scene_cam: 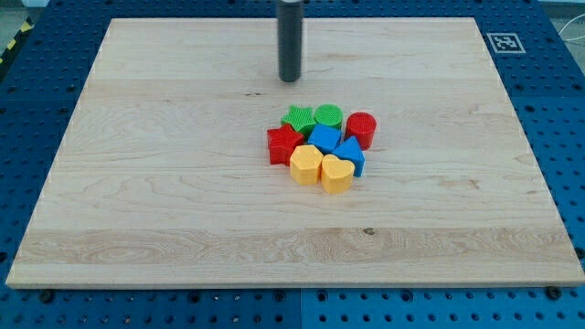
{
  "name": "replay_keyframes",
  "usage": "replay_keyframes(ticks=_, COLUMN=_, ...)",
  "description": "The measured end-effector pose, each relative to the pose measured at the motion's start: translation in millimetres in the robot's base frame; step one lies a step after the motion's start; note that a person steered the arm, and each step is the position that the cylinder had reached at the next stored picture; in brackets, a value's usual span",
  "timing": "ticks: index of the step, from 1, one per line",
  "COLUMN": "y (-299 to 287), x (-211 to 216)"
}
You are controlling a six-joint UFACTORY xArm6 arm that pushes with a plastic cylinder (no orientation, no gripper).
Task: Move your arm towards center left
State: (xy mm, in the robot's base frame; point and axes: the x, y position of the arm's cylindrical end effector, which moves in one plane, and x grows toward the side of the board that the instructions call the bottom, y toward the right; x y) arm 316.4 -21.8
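My tip (pixel 290 79) is the lower end of a dark rod that comes down from the view's top, just left of the middle. It stands on the wooden board (pixel 137 183), apart from the blocks and above them in the view. The blocks sit in one tight cluster near the board's middle: a green star (pixel 296 118), a green cylinder (pixel 328 115), a red cylinder (pixel 361 129), a red star (pixel 283 144), a blue cube (pixel 324 138), a blue triangular block (pixel 350 153), a yellow hexagonal block (pixel 305 164) and a yellow heart (pixel 335 174).
The board lies on a blue perforated table (pixel 37 82). A black-and-white marker tag (pixel 505 42) sits at the board's top right corner. A yellow-black striped strip (pixel 14 41) shows at the view's top left.
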Motion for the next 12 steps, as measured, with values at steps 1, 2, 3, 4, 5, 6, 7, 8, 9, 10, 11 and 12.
replay_keyframes(ticks=1, y=-4.9, x=-2.7)
replay_keyframes(ticks=2, y=-4.9, x=-2.7)
replay_keyframes(ticks=3, y=-17.4, x=-2.7)
replay_keyframes(ticks=4, y=-30.8, x=-2.7)
replay_keyframes(ticks=5, y=-62.8, x=-7.5)
replay_keyframes(ticks=6, y=-83.9, x=-8.5)
replay_keyframes(ticks=7, y=-92.2, x=-12.1)
replay_keyframes(ticks=8, y=-153.6, x=-16.2)
replay_keyframes(ticks=9, y=-173.9, x=11.3)
replay_keyframes(ticks=10, y=-174.1, x=78.3)
replay_keyframes(ticks=11, y=-174.1, x=97.1)
replay_keyframes(ticks=12, y=-174.1, x=96.9)
